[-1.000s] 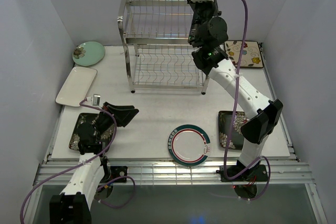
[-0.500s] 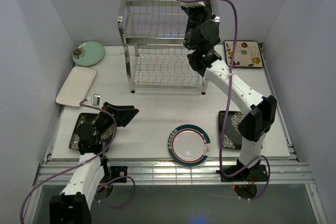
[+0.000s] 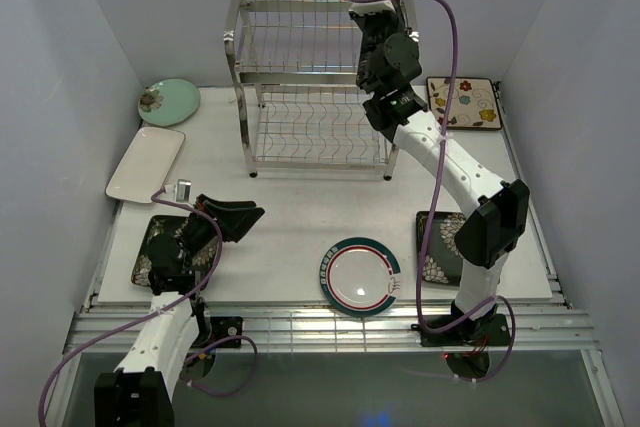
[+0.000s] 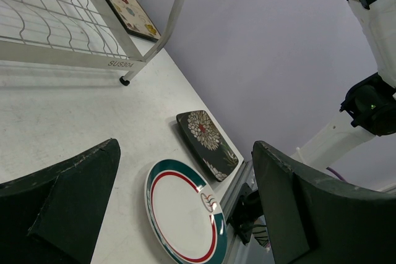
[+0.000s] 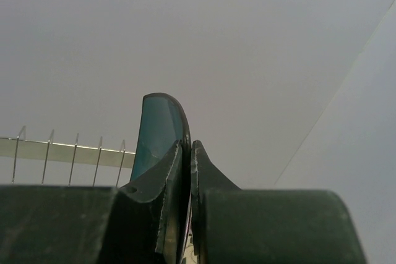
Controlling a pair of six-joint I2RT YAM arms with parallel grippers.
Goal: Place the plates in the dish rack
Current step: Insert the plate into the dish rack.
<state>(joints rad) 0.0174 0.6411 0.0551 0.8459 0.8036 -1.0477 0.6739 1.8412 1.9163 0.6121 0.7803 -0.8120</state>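
Bright even light, soft shadows, mostly sharp

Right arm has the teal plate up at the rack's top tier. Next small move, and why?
Probably lower the right gripper a little, easing the teal plate edge-first into a top-tier slot of the dish rack. The plate is clamped upright near the top wire tips and does not look seated yet.

teal plate (image 5: 158, 131): on edge, aloft beside dish rack (image 3: 315, 87) top | other plates (image 3: 360, 277): flat, around rack
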